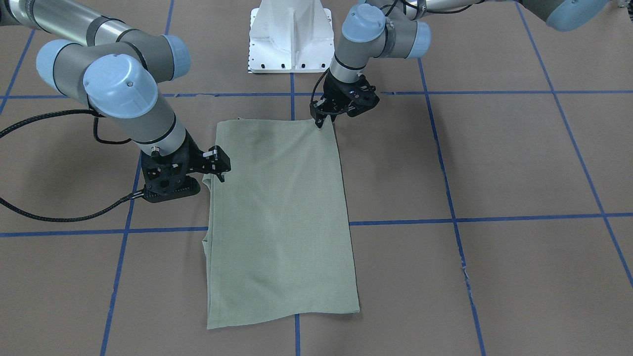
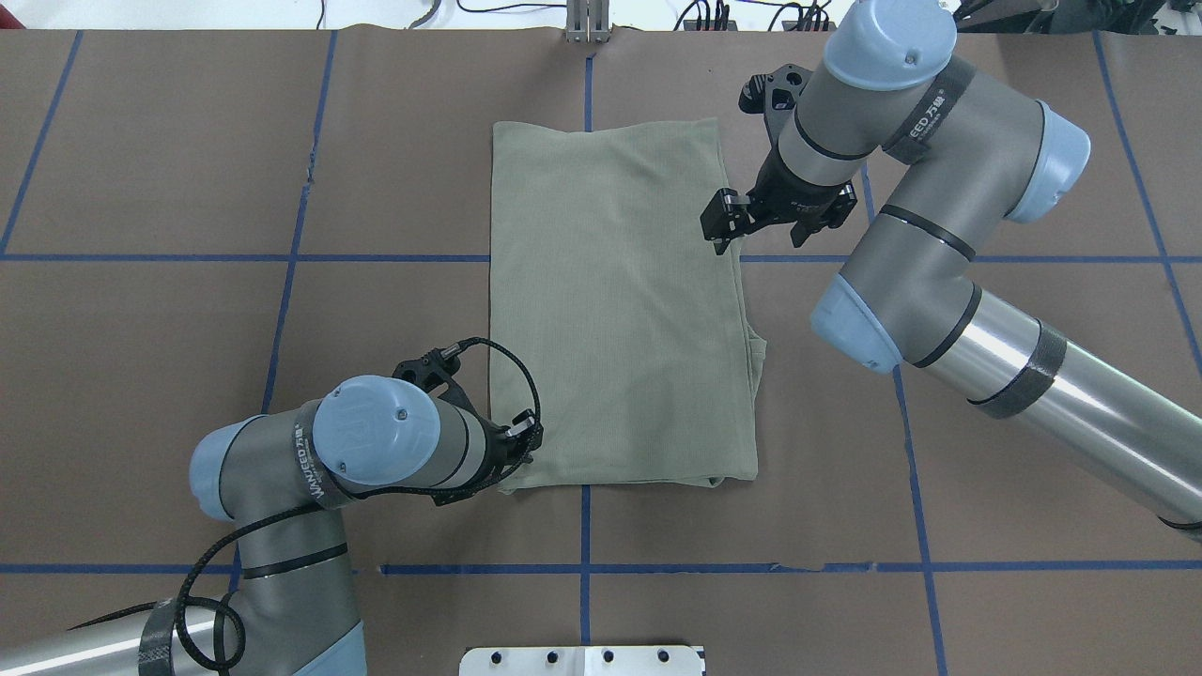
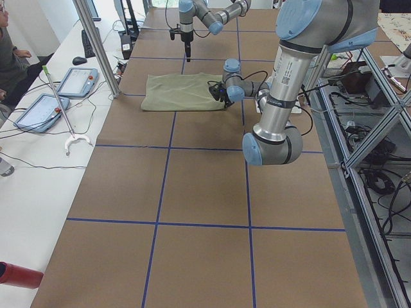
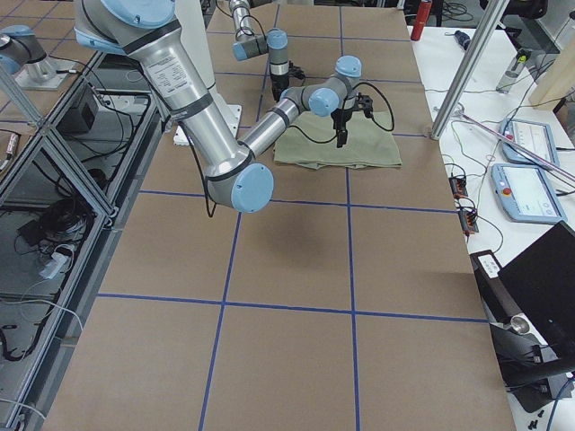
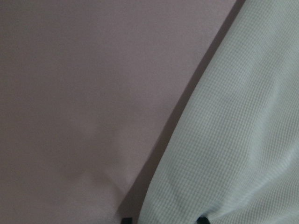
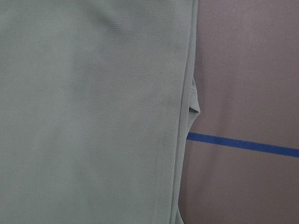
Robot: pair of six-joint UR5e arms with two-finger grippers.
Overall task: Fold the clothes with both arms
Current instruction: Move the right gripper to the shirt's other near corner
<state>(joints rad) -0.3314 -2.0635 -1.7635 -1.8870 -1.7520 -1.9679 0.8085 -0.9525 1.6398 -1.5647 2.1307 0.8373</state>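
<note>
The pale green shirt (image 1: 282,212) lies flat on the brown table, folded into a long rectangle with layered edges along one side. My left gripper (image 1: 322,120) is down at the shirt's corner nearest the robot base. In the left wrist view its two fingertips (image 5: 202,219) show apart, one over the bare table and one over the cloth (image 5: 233,140), so it is open. My right gripper (image 2: 721,225) hovers well above the opposite long edge of the shirt (image 2: 620,319). It appears open and holds nothing. The right wrist view shows only cloth (image 6: 93,116) and table.
Blue tape lines (image 1: 474,217) grid the brown table cover. The white pedestal base (image 1: 291,37) stands behind the shirt. Control pendants (image 3: 54,96) and cables lie on the side bench, where part of a person (image 3: 8,51) shows.
</note>
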